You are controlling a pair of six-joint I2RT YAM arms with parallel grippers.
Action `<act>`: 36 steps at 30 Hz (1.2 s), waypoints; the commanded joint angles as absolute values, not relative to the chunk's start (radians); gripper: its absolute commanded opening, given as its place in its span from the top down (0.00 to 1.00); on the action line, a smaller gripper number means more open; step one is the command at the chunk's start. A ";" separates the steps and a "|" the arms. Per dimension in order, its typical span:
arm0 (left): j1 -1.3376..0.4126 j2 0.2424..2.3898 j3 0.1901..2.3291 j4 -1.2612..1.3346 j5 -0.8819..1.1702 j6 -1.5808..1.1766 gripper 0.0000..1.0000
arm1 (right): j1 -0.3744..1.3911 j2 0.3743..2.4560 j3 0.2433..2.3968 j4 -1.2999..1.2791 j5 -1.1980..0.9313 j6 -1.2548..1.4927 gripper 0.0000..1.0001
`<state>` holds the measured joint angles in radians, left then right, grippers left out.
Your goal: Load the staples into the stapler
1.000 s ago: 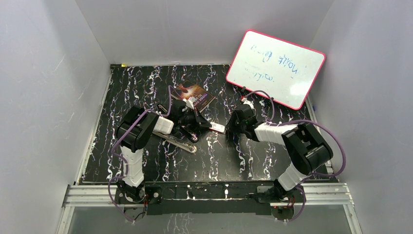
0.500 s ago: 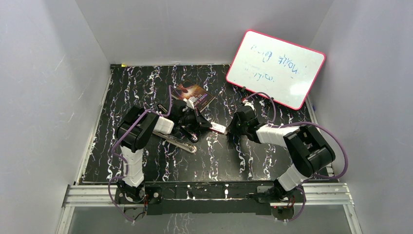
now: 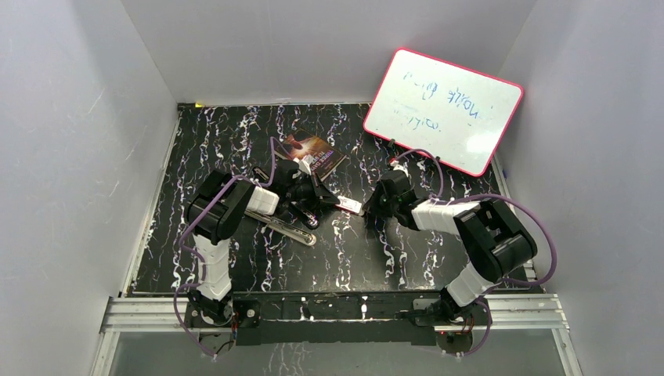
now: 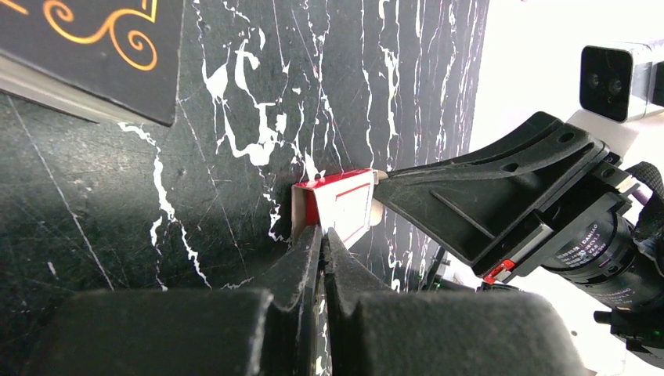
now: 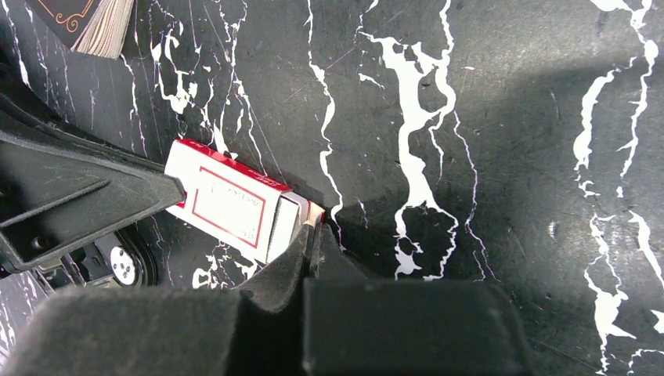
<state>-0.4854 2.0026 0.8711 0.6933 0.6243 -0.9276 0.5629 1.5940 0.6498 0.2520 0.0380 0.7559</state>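
A small white-and-red staple box (image 3: 350, 205) hangs just above the black marbled table between my two grippers. My left gripper (image 4: 322, 233) is shut on one end of the box (image 4: 341, 205), pinching its edge. At the other end of the box (image 5: 231, 207), my right gripper (image 5: 313, 231) is shut on the pale flap. The staples themselves are hidden inside the box. The stapler (image 3: 286, 227), long and silver, lies on the table beneath my left arm, near the left gripper (image 3: 333, 200). In the top view the right gripper (image 3: 368, 207) meets the box from the right.
A dark book (image 3: 313, 153) lies just behind the grippers; its corner shows in the left wrist view (image 4: 86, 55). A pink-framed whiteboard (image 3: 442, 110) leans against the right wall. White walls enclose the table on three sides.
My right gripper has closed onto the right end of the box. The right arm shifted slightly; the left arm and the box have stayed in place.
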 commanded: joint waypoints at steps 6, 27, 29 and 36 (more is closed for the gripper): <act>-0.460 1.940 0.946 0.649 0.638 -0.892 1.00 | 0.430 1.532 0.559 0.179 0.048 0.683 1.00; -0.401 1.917 1.068 0.437 0.628 -0.757 0.74 | 0.388 1.322 0.566 0.055 0.174 0.592 0.57; -0.400 1.894 1.094 0.369 0.599 -0.718 0.65 | 0.388 1.280 0.574 0.038 0.202 0.579 0.54; -0.400 1.806 1.191 0.166 0.504 -0.576 0.51 | 0.411 1.190 0.597 0.070 0.177 0.451 0.52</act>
